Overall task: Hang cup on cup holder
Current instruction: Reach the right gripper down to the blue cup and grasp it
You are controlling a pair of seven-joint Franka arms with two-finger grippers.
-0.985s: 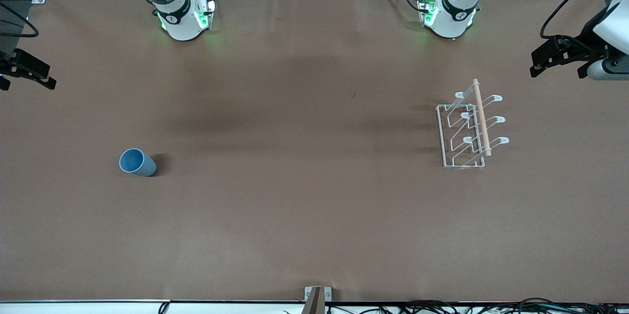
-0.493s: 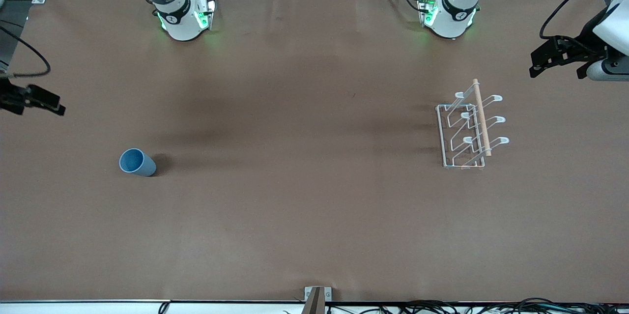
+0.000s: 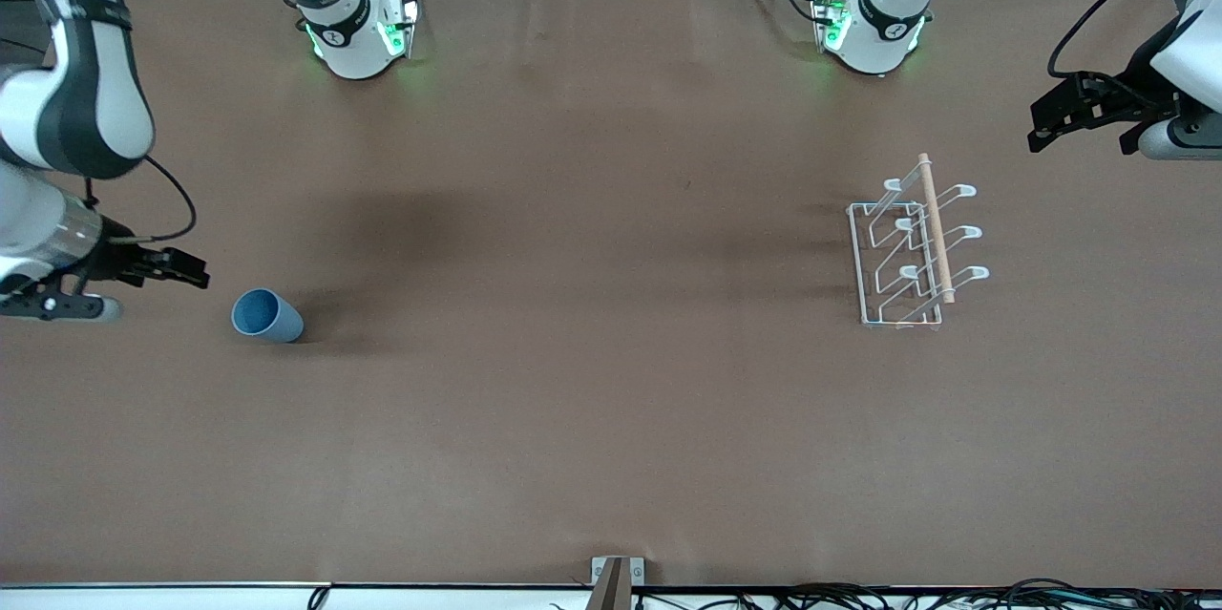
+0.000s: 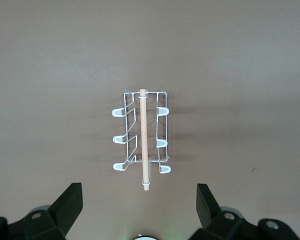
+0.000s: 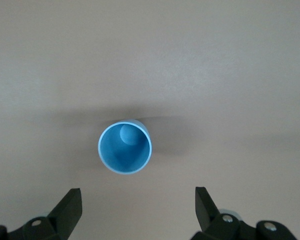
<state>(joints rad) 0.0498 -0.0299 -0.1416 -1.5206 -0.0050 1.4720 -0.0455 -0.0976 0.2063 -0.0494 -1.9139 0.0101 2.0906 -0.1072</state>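
Note:
The light-blue cup [image 3: 266, 316] stands upright with its mouth up, toward the right arm's end of the table. In the right wrist view, the cup [image 5: 125, 146] lies ahead of the fingertips, not between them. My right gripper [image 3: 186, 268] hangs open over the table just beside it, and it is empty [image 5: 138, 207]. The white wire cup holder [image 3: 912, 252], with its wooden rod, stands toward the left arm's end. My left gripper [image 3: 1042, 125] waits open over the table edge there. It is clear of the cup holder [image 4: 144, 140], with nothing between its fingers [image 4: 140, 205].
Brown table cover [image 3: 592, 381] spans the whole surface. The two arm bases [image 3: 353, 37] [image 3: 874, 28] stand along the edge farthest from the front camera. A small bracket [image 3: 616, 577] and cables sit at the nearest edge.
My right arm has swung into view, bringing its open gripper down the table to just beside the cup. The left gripper, cup and holder have stayed in place.

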